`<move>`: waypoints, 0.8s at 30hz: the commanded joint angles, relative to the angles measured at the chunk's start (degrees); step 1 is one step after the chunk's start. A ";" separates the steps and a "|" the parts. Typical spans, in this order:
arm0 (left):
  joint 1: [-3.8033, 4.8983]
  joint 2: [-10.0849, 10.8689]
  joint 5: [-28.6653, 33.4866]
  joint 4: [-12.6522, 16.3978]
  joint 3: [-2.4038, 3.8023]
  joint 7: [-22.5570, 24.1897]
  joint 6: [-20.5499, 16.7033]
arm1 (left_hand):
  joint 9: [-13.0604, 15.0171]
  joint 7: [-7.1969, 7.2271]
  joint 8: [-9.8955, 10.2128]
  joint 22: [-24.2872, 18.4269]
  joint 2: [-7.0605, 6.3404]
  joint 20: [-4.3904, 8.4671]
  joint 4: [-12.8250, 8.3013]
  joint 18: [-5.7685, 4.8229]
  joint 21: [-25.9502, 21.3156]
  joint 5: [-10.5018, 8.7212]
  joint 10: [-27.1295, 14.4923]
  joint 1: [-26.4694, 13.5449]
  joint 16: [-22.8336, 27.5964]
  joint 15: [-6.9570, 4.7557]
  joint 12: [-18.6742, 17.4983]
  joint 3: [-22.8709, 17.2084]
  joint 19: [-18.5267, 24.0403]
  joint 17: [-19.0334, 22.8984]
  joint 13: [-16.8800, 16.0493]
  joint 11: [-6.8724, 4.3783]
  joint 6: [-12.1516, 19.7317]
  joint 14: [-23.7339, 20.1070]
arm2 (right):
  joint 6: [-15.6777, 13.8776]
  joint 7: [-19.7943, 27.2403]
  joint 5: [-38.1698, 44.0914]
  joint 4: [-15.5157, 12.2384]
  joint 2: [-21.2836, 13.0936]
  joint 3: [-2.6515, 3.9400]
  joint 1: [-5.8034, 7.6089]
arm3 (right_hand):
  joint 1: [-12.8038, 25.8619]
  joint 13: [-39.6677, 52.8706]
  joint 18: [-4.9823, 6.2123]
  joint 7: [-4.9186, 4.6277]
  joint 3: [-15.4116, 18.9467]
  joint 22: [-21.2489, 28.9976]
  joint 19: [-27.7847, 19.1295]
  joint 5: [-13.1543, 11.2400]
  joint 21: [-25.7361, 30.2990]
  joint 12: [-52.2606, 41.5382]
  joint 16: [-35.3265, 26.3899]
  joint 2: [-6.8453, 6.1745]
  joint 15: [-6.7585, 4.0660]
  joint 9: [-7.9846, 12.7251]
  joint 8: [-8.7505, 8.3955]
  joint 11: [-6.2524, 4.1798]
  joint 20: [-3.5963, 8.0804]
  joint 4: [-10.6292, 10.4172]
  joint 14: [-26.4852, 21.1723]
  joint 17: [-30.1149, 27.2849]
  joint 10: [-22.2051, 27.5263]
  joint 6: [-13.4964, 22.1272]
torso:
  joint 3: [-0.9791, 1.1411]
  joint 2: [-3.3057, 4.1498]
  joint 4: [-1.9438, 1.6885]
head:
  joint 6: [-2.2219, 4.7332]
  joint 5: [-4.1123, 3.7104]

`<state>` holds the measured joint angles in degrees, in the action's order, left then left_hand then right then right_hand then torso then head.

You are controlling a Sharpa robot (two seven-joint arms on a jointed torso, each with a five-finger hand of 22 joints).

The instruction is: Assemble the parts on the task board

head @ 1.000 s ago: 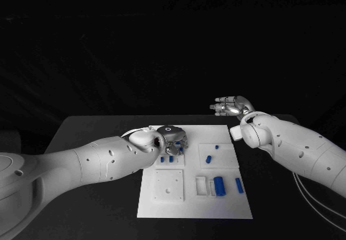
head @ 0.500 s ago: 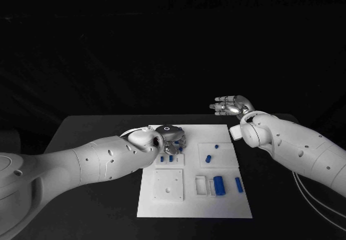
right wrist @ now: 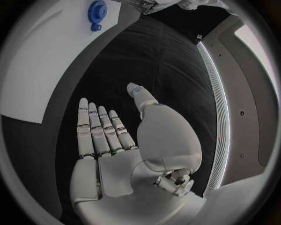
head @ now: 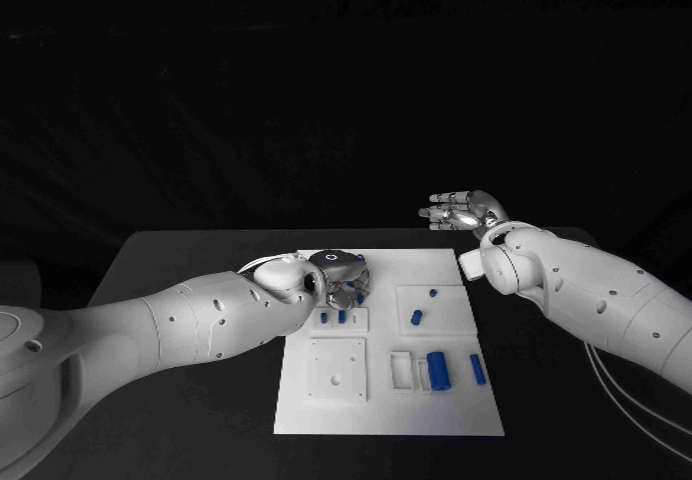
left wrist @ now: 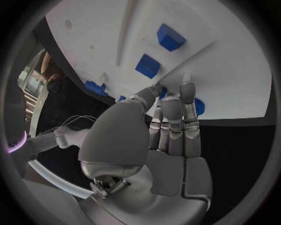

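The white task board lies in the middle of the black table. My left hand is low over its far left part. In the left wrist view its fingers lie close together, and beyond them blue blocks show on the board. The right wrist view shows a round blue gear flat against the board. My right hand is raised beyond the board's far right corner, fingers spread and holding nothing.
Two small blue pegs stand just in front of the left hand. More blue parts lie on the board's right side: a small piece, a thick cylinder and a thin bar. A square plate sits near left.
My left hand has shifted very slightly over the board's far left part. The right arm has not moved.
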<state>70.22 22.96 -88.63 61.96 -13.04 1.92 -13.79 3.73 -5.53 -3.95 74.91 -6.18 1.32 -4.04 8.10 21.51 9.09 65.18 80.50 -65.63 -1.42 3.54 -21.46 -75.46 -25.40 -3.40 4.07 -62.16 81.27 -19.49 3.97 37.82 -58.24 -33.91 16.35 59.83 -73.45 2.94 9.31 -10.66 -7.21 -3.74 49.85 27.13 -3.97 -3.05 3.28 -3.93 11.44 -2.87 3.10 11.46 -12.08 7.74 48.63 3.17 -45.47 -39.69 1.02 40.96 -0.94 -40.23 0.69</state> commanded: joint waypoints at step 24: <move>-0.01 -0.27 -0.49 -0.12 0.04 0.74 0.64 | 0.05 -0.06 0.32 1.24 4.05 0.36 -1.03 0.52 1.18 -0.50 8.07 1.37 -0.42 -0.38 -0.16 2.54 0.29 0.50 -0.03 -1.43 -6.04 0.13 | 1.10 0.64 0.29 0.01 0.17 0.02 -0.01 | 0.35 -0.07 -0.90 -1.10 0.10 0.06 -0.40 0.27 0.00 0.19 -0.21 -0.07 -0.12 0.04 -0.25 -0.09 0.06 -0.35 -0.09 -0.09 -0.26 -0.14 | 0.02 0.01 0.01 | 0.02 0.12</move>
<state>70.34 22.76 -88.68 61.76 -12.90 2.35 -13.16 3.78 -5.52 -3.60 74.94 -2.58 1.46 -4.73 8.02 22.47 8.39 73.08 81.62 -65.86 -1.43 3.36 -18.80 -75.32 -24.96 -3.33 2.55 -68.08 81.28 -19.26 3.97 37.87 -58.19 -33.79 16.35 59.83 -73.45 2.94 9.31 -10.66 -7.21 -3.75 49.85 27.12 -3.97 -3.05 3.28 -3.93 11.44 -2.87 3.10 11.46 -12.08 7.74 48.63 3.18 -45.47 -39.69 1.02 40.97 -0.92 -40.24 0.83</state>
